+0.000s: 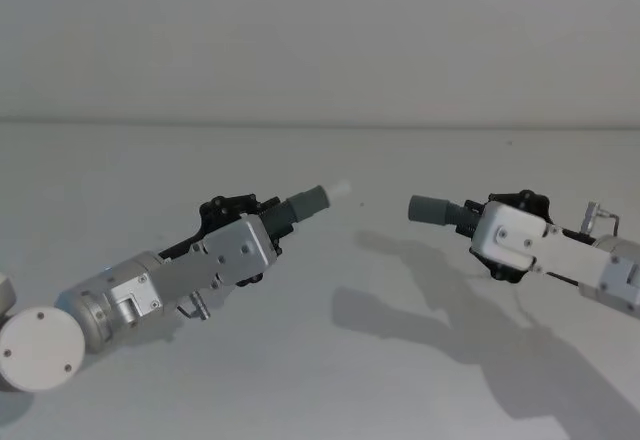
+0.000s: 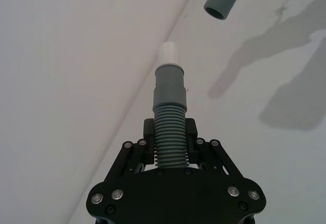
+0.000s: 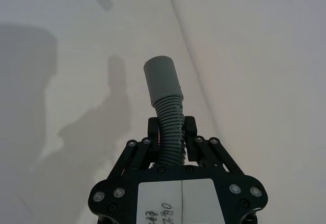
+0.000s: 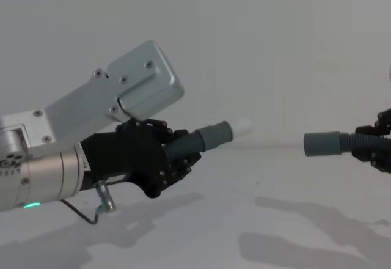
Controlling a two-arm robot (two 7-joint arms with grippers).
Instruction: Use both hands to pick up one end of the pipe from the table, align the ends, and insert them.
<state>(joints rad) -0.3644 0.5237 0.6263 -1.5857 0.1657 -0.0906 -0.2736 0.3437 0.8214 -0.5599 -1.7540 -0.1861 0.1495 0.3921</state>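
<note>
A: Starting on our left, what have we got?

B: Our left end effector [image 1: 262, 223] is clamped on the corrugated part of the shorter pipe piece [image 2: 169, 140], just behind its cuff [image 1: 308, 203]. The piece is lifted clear of the desk [image 1: 330, 380], cuff pointing toward the middle and slightly up, whitish tip [image 2: 169, 54] leading.

A: And across the gap?

B: Our right end effector [image 1: 480, 222] is closed on the ribbed section of the other pipe piece [image 3: 169, 124], with its plain grey cuff [image 1: 432, 209] sticking out toward the left one. The two ends face each other but are apart; in the chest view the open air between them is plain, and the left cuff tilts up while the right one lies closer to level.

A: How do we think this pipe will handle?

B: We judge it light and springy. The ribbed hose looks soft enough to bend, so a hold far back would let the cuff droop or wander. The smooth cuffs look stiffer, and we'd guess a bit slippery. Holding the ribs right behind each cuff, as we do now, gives bite and keeps the ends steady.

A: So what does joining call for?

B: Levelling the left cuff onto the right one's axis, then a straight push, whitish tip into the open mouth [image 2: 217, 12].
</note>
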